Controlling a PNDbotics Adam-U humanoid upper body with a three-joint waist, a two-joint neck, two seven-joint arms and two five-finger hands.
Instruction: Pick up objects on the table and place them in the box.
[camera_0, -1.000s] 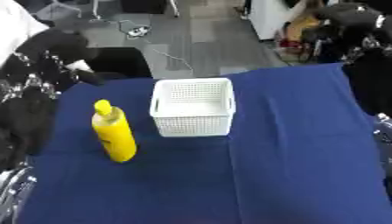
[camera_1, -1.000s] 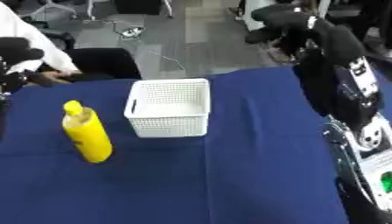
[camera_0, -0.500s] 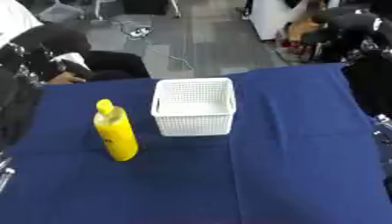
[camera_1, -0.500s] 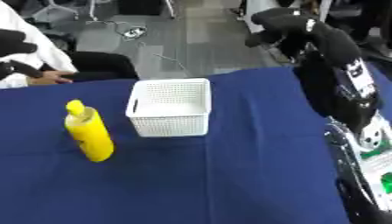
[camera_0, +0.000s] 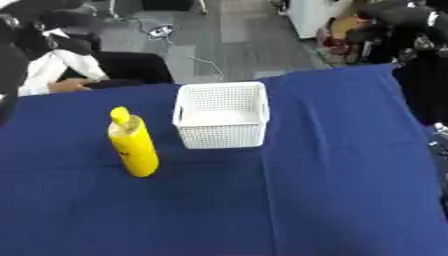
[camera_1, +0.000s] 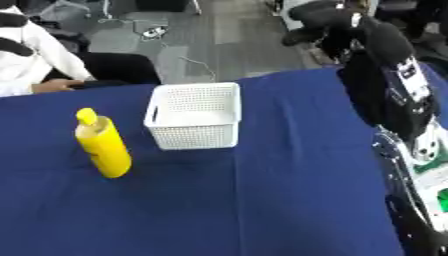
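- Since the earlier frames, the dark left arm that filled the left edge of the left eye view has pulled out toward the upper left corner; the bottle and basket sit where they were on the cloth.
- The yellow bottle (camera_0: 133, 148) stands upright at centre left, just beside the white basket (camera_0: 221, 115) but apart from it.
- The basket looks empty, so the task appears not yet started: the bottle, the only loose item visible on the blue table (camera_0: 289, 200), still needs lifting in.
- The right hand (camera_1: 315, 22) is raised in the upper right of the frame, well away from both; whether its fingers are apart or curled cannot be told.
- The left hand shows at the upper left corner of the left eye view.
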